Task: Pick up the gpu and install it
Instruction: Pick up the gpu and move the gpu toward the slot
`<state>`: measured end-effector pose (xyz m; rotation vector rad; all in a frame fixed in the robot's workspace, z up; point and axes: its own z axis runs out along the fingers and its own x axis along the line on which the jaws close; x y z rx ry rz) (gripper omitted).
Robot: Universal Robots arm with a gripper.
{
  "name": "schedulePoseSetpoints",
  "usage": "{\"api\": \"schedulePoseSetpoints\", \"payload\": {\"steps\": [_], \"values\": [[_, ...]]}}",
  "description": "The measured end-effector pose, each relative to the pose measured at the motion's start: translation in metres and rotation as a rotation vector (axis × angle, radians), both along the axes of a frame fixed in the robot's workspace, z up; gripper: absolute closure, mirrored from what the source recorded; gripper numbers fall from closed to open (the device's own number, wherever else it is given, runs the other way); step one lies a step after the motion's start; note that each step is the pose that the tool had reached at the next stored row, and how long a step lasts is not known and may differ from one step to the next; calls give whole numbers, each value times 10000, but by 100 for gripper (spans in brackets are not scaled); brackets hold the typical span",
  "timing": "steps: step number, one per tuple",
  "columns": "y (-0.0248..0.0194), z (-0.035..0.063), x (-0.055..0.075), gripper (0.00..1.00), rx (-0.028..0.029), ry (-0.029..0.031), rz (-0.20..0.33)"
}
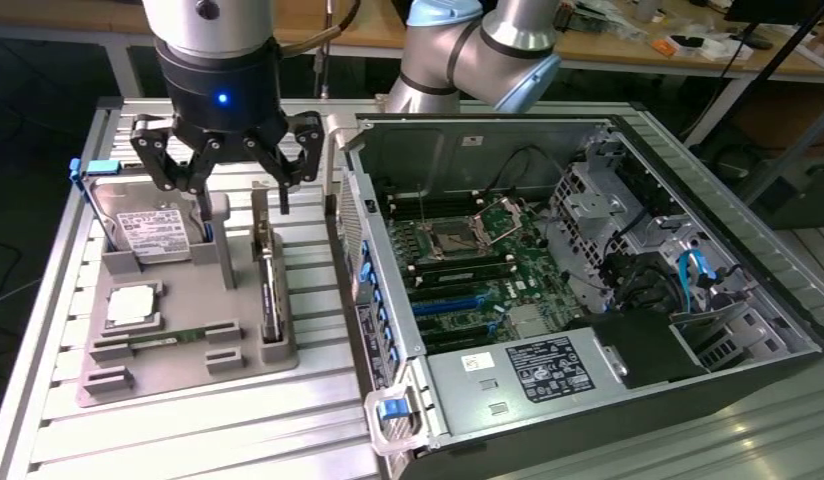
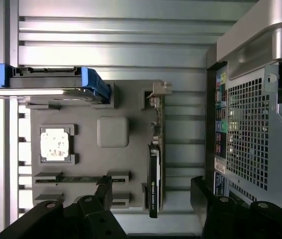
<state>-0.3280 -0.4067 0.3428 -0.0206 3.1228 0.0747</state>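
Observation:
The gpu (image 1: pixel 267 290) stands on edge in a slot of the grey parts holder (image 1: pixel 185 375), a narrow dark strip with a silvery bracket at its far end. In the wrist view the gpu (image 2: pixel 154 169) runs lengthwise between my two black fingers (image 2: pixel 103 191). My gripper (image 1: pixel 229 195) hangs open well above the holder, over the middle of the card, touching nothing. From the wrist camera the gripper (image 2: pixel 152 196) straddles the card with a gap on both sides.
The holder also carries a silver hard drive (image 1: pixel 152 232) with a blue bracket, a CPU (image 1: pixel 132 305) and a slim memory stick (image 1: pixel 165 340). The open computer case (image 1: pixel 519 130) lies on the exterior view's right, its motherboard (image 1: pixel 472 265) exposed. The table is ribbed aluminium (image 1: pixel 212 430).

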Motion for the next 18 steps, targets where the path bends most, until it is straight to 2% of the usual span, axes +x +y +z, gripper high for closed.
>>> {"api": "schedulePoseSetpoints", "payload": {"steps": [18], "values": [[-18, -337, 1, 26, 0, 0, 1]]}}
